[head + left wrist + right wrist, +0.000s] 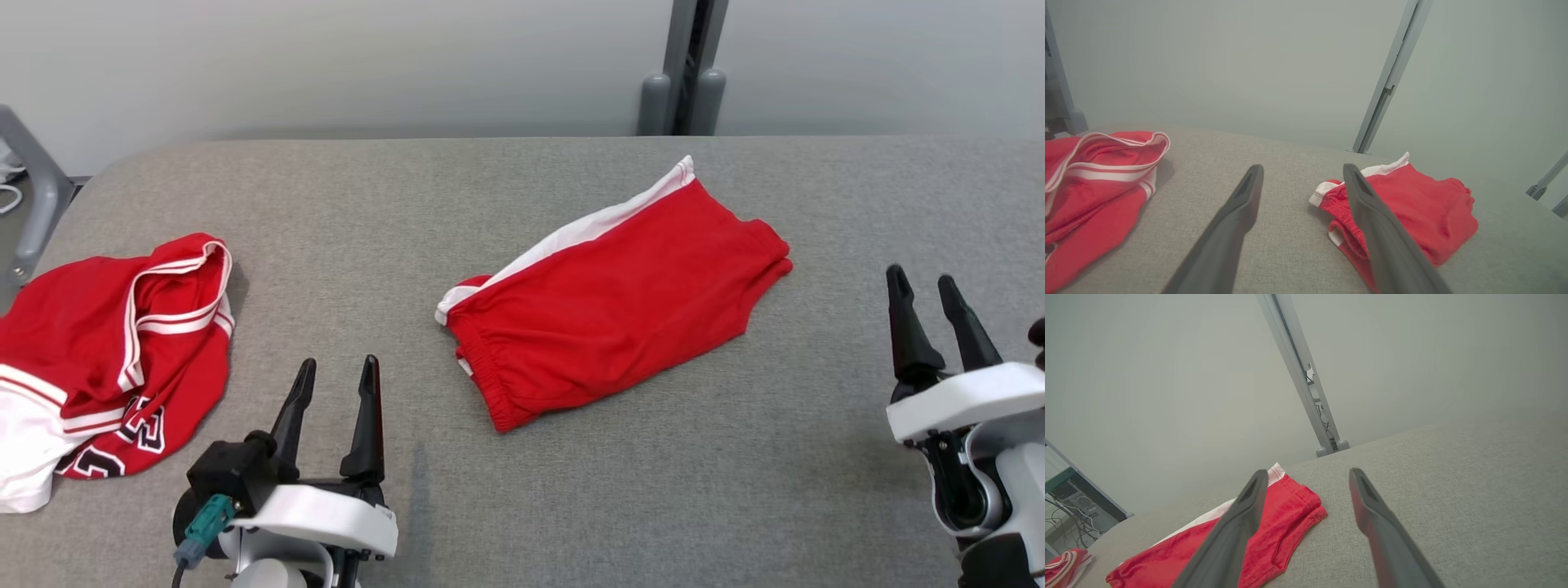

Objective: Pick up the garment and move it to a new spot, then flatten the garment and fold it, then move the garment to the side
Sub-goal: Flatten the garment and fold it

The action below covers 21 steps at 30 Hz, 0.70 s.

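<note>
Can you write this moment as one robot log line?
left gripper: open, empty | right gripper: open, empty | red shorts: folded, not held | jersey: crumpled

Shorts [612,302] at middle of table [522,506], jersey [106,359] at its left edge, well apart

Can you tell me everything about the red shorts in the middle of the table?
The red shorts look like soft, slightly rumpled cloth, with a white stripe along one side and a gathered stretchy waistband at the end nearest the robot. They lie folded flat, slanted across the middle of the grey table. Only the table touches them: the left gripper and right gripper are open and apart from them.
</note>
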### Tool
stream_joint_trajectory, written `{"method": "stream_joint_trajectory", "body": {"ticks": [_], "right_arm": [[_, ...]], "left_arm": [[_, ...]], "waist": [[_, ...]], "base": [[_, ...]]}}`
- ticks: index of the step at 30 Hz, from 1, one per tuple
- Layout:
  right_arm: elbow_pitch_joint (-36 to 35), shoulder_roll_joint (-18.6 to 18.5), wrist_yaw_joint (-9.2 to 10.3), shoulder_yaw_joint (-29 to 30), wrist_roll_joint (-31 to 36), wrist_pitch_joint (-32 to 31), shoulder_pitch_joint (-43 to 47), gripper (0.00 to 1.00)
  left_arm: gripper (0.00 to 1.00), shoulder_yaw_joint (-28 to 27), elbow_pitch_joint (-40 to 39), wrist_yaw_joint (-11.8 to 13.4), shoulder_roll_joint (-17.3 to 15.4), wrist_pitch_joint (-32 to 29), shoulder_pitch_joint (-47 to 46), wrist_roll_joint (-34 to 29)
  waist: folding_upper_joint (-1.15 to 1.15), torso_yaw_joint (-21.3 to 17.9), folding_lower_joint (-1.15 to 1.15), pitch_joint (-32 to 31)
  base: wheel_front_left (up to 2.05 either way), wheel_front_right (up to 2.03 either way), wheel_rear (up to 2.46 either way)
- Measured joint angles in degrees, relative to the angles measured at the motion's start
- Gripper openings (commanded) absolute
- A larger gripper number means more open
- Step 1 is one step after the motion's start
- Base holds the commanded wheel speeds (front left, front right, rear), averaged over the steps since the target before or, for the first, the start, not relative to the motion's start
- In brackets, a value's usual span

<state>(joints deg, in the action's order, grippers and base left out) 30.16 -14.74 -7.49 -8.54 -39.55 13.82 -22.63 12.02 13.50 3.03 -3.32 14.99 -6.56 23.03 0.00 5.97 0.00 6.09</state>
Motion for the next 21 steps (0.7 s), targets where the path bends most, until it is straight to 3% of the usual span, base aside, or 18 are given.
{"method": "stream_joint_trajectory", "body": {"ticks": [6,11,21], "right_arm": [[2.38,0.58,-0.01,1.89,-0.86,-3.55,1.49,1.0],[6.27,1.7,0.0,5.2,-5.53,-8.06,0.84,1.0],[16.01,1.8,0.0,12.32,-13.13,-17.63,-5.75,1.0]], "left_arm": [[1.0,0.1,-0.27,-0.9,0.37,0.0,0.53,-1.42],[1.0,1.3,-0.32,-1.0,0.47,0.0,0.52,-1.77],[1.0,6.48,-1.1,1.07,0.49,0.0,0.23,-1.97]], "waist": [[0.0,2.28,0.0,0.37],[0.0,4.87,0.0,1.38],[0.0,11.5,0.0,4.46]], "base": [[0.0,0.0,0.0],[0.0,0.0,0.0],[0.0,0.0,0.0]]}}
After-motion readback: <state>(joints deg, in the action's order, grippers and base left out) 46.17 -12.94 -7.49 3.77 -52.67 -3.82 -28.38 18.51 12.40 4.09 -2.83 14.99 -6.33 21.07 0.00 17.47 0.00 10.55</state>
